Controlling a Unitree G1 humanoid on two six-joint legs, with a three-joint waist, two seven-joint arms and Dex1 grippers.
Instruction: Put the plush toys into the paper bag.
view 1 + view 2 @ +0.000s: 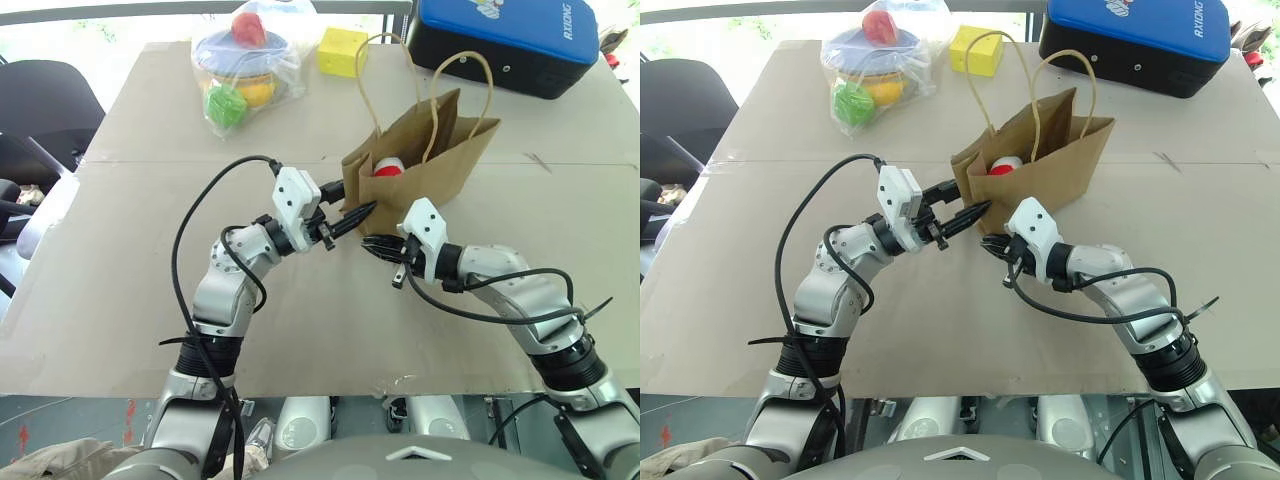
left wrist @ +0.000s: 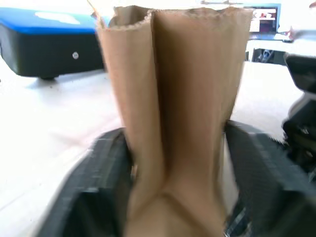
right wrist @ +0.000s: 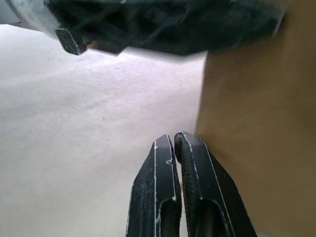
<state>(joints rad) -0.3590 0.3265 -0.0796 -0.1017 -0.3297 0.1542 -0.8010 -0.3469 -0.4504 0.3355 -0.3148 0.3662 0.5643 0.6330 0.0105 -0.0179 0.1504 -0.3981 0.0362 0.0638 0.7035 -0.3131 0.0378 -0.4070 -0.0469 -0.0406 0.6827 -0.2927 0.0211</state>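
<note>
The brown paper bag [image 1: 430, 160] stands open on the table, its two loop handles up. A white and red plush toy [image 1: 388, 166] sits inside it, partly hidden by the bag's wall. My left gripper [image 1: 358, 212] is at the bag's near left corner. In the left wrist view the folded side of the paper bag [image 2: 182, 98] sits between its black fingers [image 2: 98, 187], which stand open around it. My right gripper [image 1: 370, 245] is shut and empty, just below the left one, beside the wall of the paper bag [image 3: 256, 123].
A blue-and-black case [image 1: 510, 40] lies at the back right. A yellow block [image 1: 342, 50] and a plastic-wrapped colourful toy set [image 1: 245, 60] stand at the back. A black chair [image 1: 40, 100] stands off the table's left side. The cardboard-covered table [image 1: 150, 250] spreads out to the left.
</note>
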